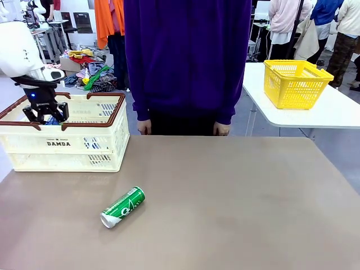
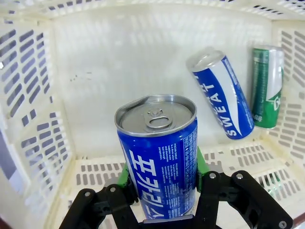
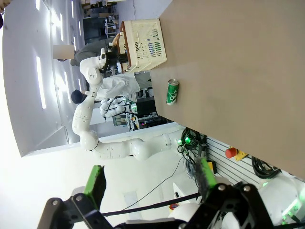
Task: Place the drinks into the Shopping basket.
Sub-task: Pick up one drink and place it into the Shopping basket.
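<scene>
My left gripper (image 1: 45,114) hangs inside the Shopping basket (image 1: 84,160), a cream slotted basket with a brown rim, at the table's left. It is shut on an upright blue can (image 2: 159,152), held between its green pads (image 2: 125,174). Below it on the basket floor (image 2: 109,76) lie another blue can (image 2: 223,98) and a green can (image 2: 267,86). A second green can (image 1: 122,207) lies on its side on the brown table in front of the basket; the right wrist view also catches this can (image 3: 172,91). My right gripper (image 3: 150,179) is open and holds nothing, well away from the table.
A person in a purple top (image 1: 185,62) stands at the far edge, hands hanging down. A smaller yellow basket (image 1: 295,83) sits on a white side table at the right. The brown table (image 1: 236,202) is bare to the right of the can.
</scene>
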`<act>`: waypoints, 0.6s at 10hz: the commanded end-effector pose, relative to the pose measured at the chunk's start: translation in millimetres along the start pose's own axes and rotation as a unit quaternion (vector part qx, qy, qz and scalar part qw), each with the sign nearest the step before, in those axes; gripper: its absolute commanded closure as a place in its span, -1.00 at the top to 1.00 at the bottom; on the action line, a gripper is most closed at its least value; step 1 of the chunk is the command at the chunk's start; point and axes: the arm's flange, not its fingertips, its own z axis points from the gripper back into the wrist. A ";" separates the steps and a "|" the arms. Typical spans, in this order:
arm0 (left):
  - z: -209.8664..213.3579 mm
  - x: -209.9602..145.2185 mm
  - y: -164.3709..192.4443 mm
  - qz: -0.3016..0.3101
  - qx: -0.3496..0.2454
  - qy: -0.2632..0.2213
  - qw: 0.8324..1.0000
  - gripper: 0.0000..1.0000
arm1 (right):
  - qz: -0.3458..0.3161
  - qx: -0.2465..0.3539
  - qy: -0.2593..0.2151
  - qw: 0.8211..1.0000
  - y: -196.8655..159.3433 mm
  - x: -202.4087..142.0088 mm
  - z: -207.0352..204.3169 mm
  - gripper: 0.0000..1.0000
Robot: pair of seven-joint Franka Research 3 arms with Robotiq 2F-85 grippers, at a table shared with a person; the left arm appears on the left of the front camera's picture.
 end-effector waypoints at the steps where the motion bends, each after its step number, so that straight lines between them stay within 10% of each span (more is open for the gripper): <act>1: -5.5 -5.4 -0.7 0.005 0.015 0.000 1.000 -1.00 | -0.007 -0.007 0.005 1.000 3.8 -1.7 0.7 1.00; 5: -9.4 -0.2 -7.6 -0.008 0.002 -0.004 1.000 -1.00 | -0.007 -0.007 0.005 1.000 3.8 -1.7 0.7 1.00; 6: -7.7 -2.5 -8.2 -0.006 -0.005 -0.006 1.000 -0.32 | -0.007 -0.007 0.005 1.000 3.8 -1.7 0.7 1.00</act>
